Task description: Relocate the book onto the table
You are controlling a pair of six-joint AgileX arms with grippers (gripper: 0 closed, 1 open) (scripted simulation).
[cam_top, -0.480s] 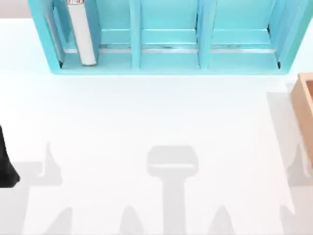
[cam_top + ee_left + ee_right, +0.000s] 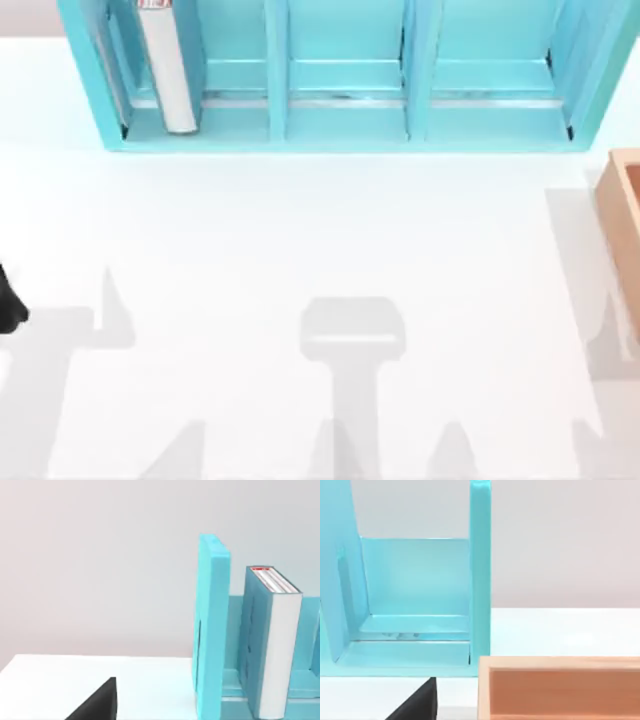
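The teal-blue book [image 2: 165, 70] stands upright in the leftmost compartment of the light-blue shelf [image 2: 345, 125], its white page edges facing the front and a red-white mark at its far end. In the left wrist view the book [image 2: 272, 645] stands just behind the shelf's end wall [image 2: 212, 630]. The white table [image 2: 320, 230] spreads out in front of the shelf. A black part of my left arm [image 2: 8, 305] shows at the table's left edge, well short of the book. A dark piece of my left gripper [image 2: 97, 705] sits low in its wrist view.
A tan wooden box [image 2: 625, 230] stands at the right edge of the table, in front of the shelf's right end. In the right wrist view the box [image 2: 560, 687] lies close beside the shelf's end compartment [image 2: 415, 580], with a dark piece of my right gripper [image 2: 417, 705] low down.
The black part of my left arm at the left edge has shifted toward the shelf and farther left. Its shadow on the table moved with it. The book has not moved.
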